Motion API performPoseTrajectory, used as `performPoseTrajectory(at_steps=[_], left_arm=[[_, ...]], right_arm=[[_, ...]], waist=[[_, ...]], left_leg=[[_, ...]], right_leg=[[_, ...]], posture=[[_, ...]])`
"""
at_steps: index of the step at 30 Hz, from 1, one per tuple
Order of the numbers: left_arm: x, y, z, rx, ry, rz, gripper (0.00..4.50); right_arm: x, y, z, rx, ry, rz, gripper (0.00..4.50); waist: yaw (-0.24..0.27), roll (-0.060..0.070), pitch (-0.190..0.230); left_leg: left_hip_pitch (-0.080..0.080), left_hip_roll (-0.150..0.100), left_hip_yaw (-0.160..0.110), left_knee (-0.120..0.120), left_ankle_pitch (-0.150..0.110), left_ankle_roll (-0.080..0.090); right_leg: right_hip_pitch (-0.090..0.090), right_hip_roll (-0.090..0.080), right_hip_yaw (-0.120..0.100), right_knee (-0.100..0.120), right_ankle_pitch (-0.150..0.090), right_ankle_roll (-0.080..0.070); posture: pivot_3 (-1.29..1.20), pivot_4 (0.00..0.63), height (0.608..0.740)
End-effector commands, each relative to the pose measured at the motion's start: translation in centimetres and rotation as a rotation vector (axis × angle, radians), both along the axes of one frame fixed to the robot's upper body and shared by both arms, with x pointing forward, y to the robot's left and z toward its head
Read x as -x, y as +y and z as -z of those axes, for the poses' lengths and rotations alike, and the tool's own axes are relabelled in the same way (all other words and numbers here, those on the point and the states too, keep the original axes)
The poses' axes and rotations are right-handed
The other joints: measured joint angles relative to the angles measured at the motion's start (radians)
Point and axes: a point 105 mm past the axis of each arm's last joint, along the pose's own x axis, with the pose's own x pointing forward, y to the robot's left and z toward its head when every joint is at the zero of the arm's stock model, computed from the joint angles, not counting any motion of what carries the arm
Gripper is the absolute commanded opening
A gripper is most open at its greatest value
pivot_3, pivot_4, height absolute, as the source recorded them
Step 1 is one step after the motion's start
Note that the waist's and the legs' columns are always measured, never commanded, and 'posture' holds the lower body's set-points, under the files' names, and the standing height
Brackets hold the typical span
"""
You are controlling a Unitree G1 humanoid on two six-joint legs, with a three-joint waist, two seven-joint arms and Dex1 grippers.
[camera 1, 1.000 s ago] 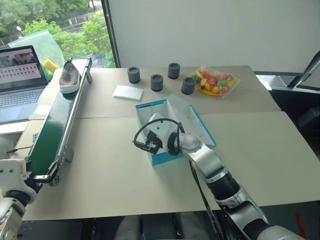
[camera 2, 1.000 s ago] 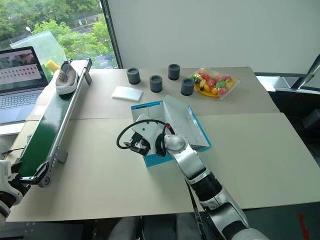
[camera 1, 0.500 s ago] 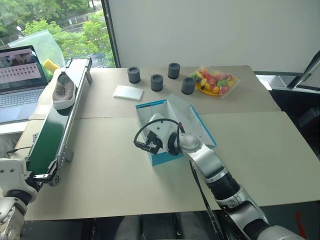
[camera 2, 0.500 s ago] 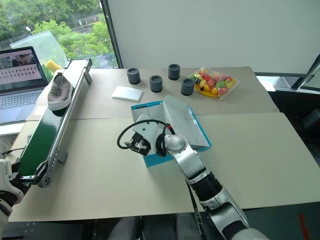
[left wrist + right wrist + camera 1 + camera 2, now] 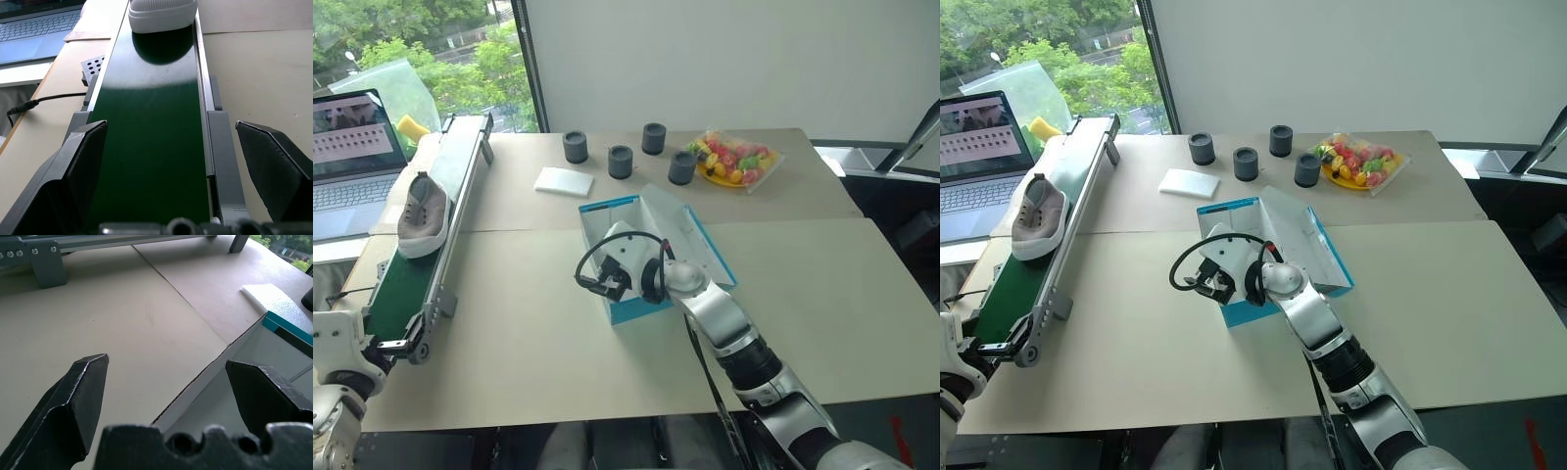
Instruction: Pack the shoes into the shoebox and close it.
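I saw one grey-beige shoe (image 5: 421, 215) lying on the green conveyor (image 5: 406, 279) along the left side of the desk (image 5: 803, 284), about midway along the belt, its pale sole resting on the belt. My left pincer (image 5: 181, 161) waited at the near end of the conveyor with its fingers (image 5: 80, 161) spread wide apart, one on each side of the belt, nothing between them; the shoe was farther along the belt, well apart from them.

The teal shoebox (image 5: 651, 250) sat open in the middle of the desk, its lid (image 5: 680, 230) leaning back to the right and its white inside showing. My right pincer (image 5: 166, 396) hovered at the box's near left wall, jaws also wide apart and empty, one finger (image 5: 85, 396) over the bare desk and the other over the box.

At the far side stood four dark cups (image 5: 621, 161), a white pad (image 5: 564, 180) and a bag of colourful sweets (image 5: 734, 161). A laptop (image 5: 347, 162) sat open at far left.
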Motion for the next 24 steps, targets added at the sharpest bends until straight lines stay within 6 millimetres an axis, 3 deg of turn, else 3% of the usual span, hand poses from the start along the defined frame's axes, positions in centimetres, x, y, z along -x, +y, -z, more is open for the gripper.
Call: performPoseTrajectory(at_steps=[1,14,23,24], left_arm=[[0.0,0.6,-0.8,-0.037,-0.024,-0.017,4.50],[-0.3,1.0,-0.5,-0.008,-0.033,-0.056,4.50],[-1.0,-0.6,0.4,0.026,-0.017,-0.005,4.50],[-1.1,-0.7,0.3,0.033,-0.024,0.002,3.97]], right_arm=[[0.0,0.3,-1.7,-0.033,-0.070,-0.010,4.45],[0.0,0.2,-1.9,-0.039,-0.073,-0.009,4.45],[0.1,0.0,-2.0,-0.042,-0.072,0.000,4.45],[0.0,-0.1,-2.0,-0.045,-0.072,0.003,4.50]], waist=[[0.000,0.000,0.000],[0.000,0.000,0.000],[0.004,0.000,0.000],[0.007,0.000,0.000]], left_leg=[[0.000,0.000,0.000,0.000,0.000,0.000],[0.000,0.000,0.000,0.000,0.000,0.000],[0.000,0.000,0.000,0.000,0.000,0.000],[0.000,0.000,0.000,0.000,0.000,0.000]], right_leg=[[0.000,0.000,0.000,0.000,0.000,0.000],[0.000,0.000,0.000,0.000,0.000,0.000],[0.000,0.000,0.000,0.000,0.000,0.000],[0.000,0.000,0.000,0.000,0.000,0.000]], posture=[[0.00,0.150,0.737],[0.00,0.150,0.737],[0.00,0.150,0.737],[0.00,0.150,0.737]])
